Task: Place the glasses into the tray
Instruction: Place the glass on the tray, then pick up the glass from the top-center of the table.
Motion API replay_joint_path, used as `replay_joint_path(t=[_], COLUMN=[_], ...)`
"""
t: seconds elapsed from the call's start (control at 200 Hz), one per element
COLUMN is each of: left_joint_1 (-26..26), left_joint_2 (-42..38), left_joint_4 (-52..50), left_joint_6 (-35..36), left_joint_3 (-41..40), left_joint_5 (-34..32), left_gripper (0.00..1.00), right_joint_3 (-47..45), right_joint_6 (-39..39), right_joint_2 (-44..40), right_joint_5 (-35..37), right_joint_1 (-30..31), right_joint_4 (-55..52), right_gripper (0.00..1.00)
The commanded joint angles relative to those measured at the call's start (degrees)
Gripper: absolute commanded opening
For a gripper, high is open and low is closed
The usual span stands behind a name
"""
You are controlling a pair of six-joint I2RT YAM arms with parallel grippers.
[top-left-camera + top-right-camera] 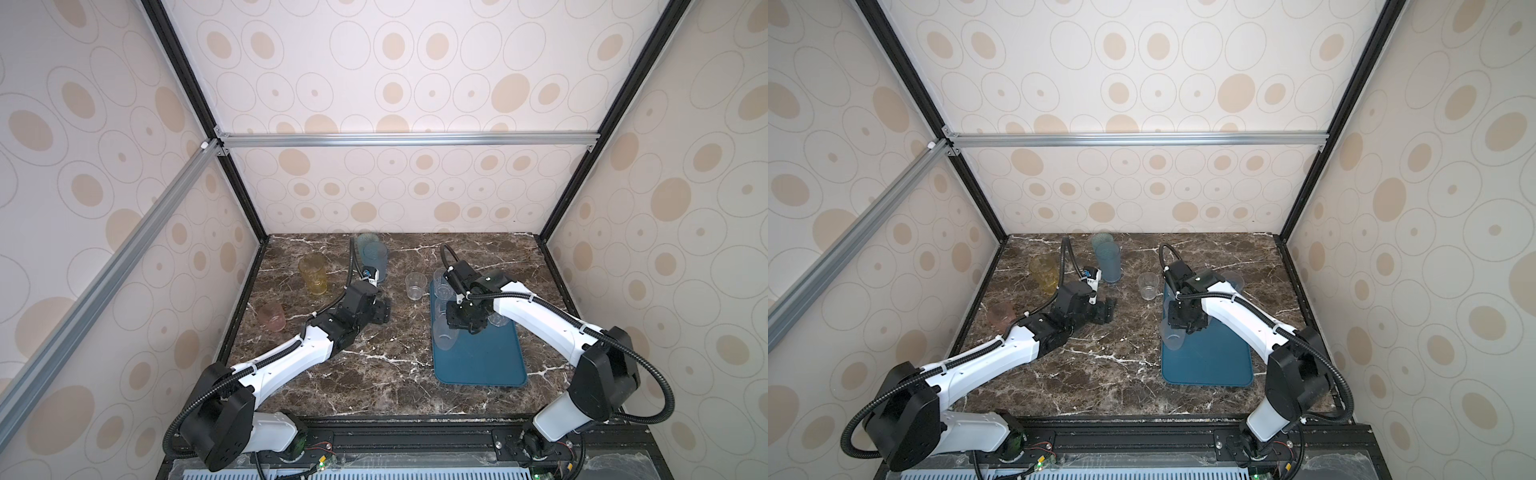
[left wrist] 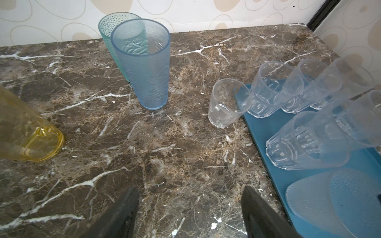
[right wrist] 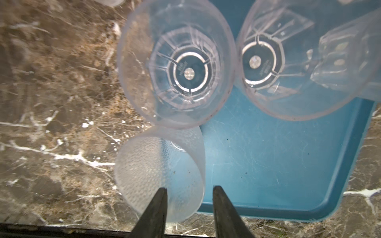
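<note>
Amber glass [image 2: 26, 127] cut by frame edge, pink glass [image 1: 998, 313] faint

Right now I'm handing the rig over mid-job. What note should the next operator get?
Left tool: open, empty, over the table.
Right tool: open, straddling the rim of the frosted glass at the edge of the tray.
Done: the frosted glass and several clear glasses stand in the tray.
To do: amber glass, pink glass, blue glass, teal glass and small clear glass, all on the table.
</note>
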Motion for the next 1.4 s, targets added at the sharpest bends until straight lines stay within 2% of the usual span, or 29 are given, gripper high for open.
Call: replay_joint_path(t=[0.0,0.095,0.19,0.34,0.505,0.865,1.09,1.285,1.39], left_joint_1=[5.20,8.55,9.01,8.59,6.24,3.31,1.61,0.45,-0.41], left_joint_2=[-0.91,3.03,8.28,15.47,22.35,33.40,39.55,42.72,44.18], left_joint_4=[0.64,2.16,3.06,7.68,7.88,6.86,3.25,-0.45,-2.43], left_joint_6=[0.13,-2.34,-3.69,-7.62,-7.97,-9.02,-6.71,-4.20,-2.05], left_joint_3=[2.39,4.01,7.16,10.21,15.86,26.13,32.40,36.49,38.40], left_joint_5=[7.18,14.12,18.69,22.58,20.11,17.31,14.07,8.66,6.08], left_gripper=[0.74,0.68,0.62,0.61,0.67,0.65,0.59,0.51,0.43], right_joint_3=[2.34,1.58,0.53,0.42,0.20,-1.94,-1.37,-1.95,-2.25], right_joint_6=[0.63,2.25,3.36,3.33,2.62,2.08,0.75,0.51,0.35], right_joint_2=[-2.74,-2.81,-2.36,-2.04,-1.95,-1.40,-0.52,-0.07,0.33], right_joint_5=[0.63,0.62,-0.24,1.10,2.10,1.07,0.44,-0.42,-0.77], right_joint_1=[-0.28,-0.24,-0.26,-0.25,-0.34,-0.78,-1.23,-1.51,-1.59], right_joint_4=[-2.24,0.51,3.11,4.52,4.86,6.70,6.47,7.27,7.86], right_gripper=[0.40,0.40,0.40,0.40,0.40,0.40,0.40,0.40,0.40])
